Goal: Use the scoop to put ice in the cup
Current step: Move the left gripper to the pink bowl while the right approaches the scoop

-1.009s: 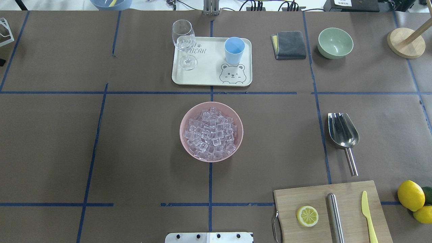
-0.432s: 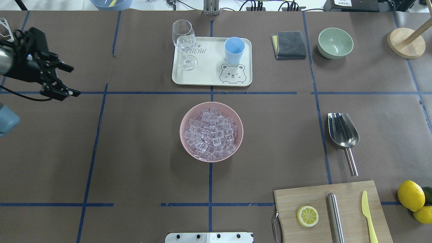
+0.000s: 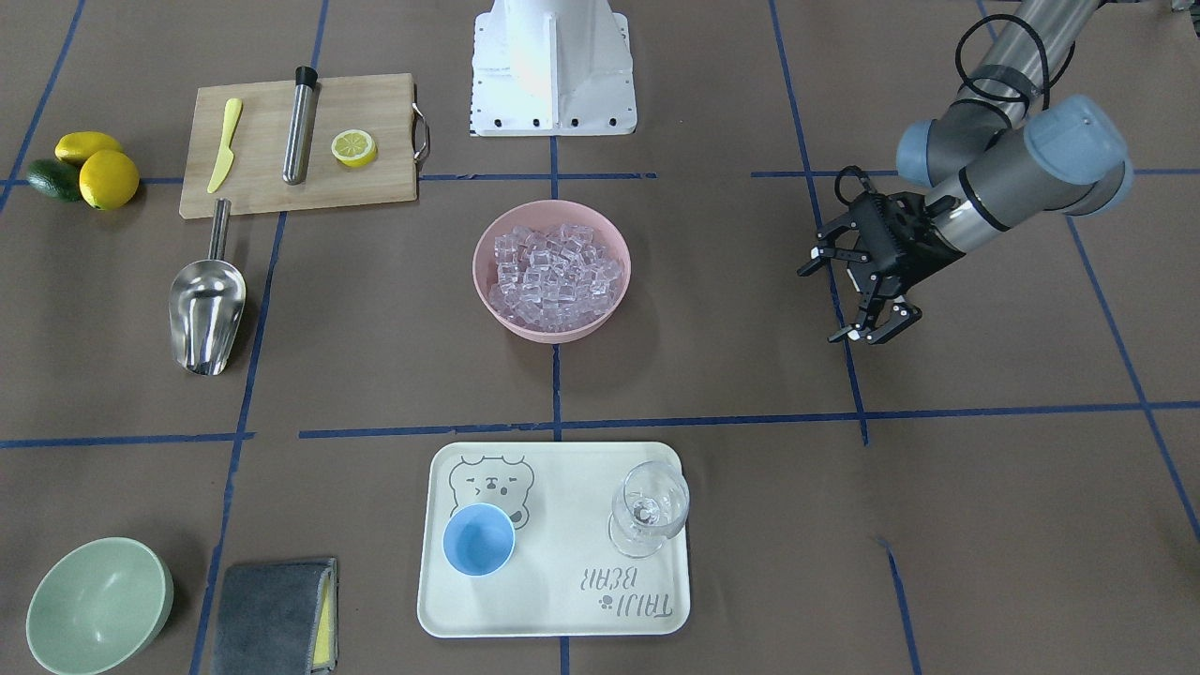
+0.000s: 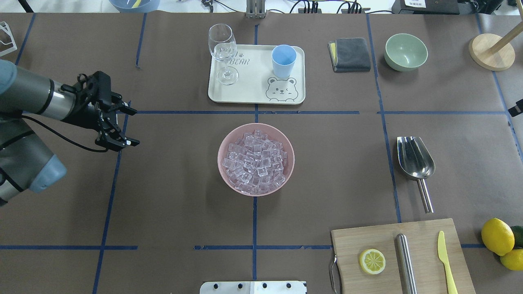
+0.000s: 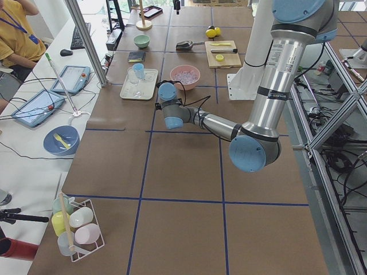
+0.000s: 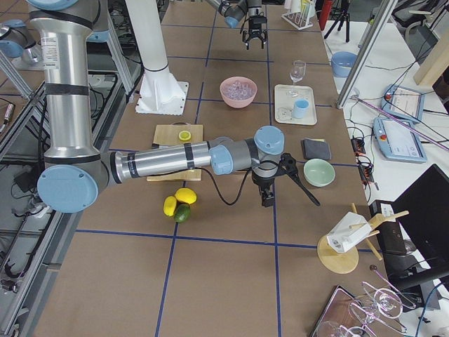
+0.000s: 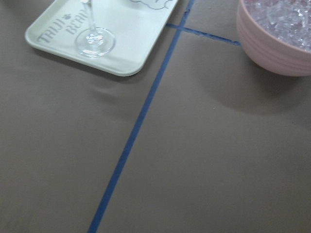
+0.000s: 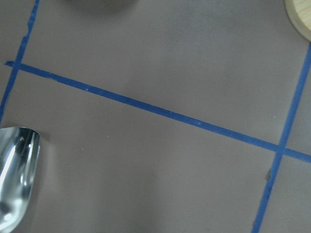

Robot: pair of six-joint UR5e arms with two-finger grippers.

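The ice point(image 4: 256, 160) is a heap of clear cubes in a pink bowl point(image 4: 222, 152) at the table's middle; it also shows in the left wrist view point(image 7: 282, 14). The light-blue cup point(image 4: 283, 60) stands upright on a cream tray point(image 4: 253, 90) behind the bowl. The steel scoop point(image 4: 414, 157) lies flat at the right, handle towards me; its trough shows in the right wrist view point(image 8: 14, 174). My left gripper point(image 4: 133, 126) is open and empty, hovering well left of the bowl. Only a tip of my right gripper point(image 4: 517, 107) shows at the right edge; I cannot tell its state.
A wine glass point(image 4: 222, 45) stands on the tray's left. A grey cloth point(image 4: 350, 54), a green bowl point(image 4: 405, 52) and a wooden stand point(image 4: 490, 51) are at the back right. A cutting board point(image 4: 367, 237) with a lemon slice, steel cylinder and knife, plus lemons point(image 4: 497, 236), is at the front right.
My left arm has come in from the left edge and moved right and nearer, towards the bowl, gripper still open. A tip of the right gripper has appeared at the right edge.
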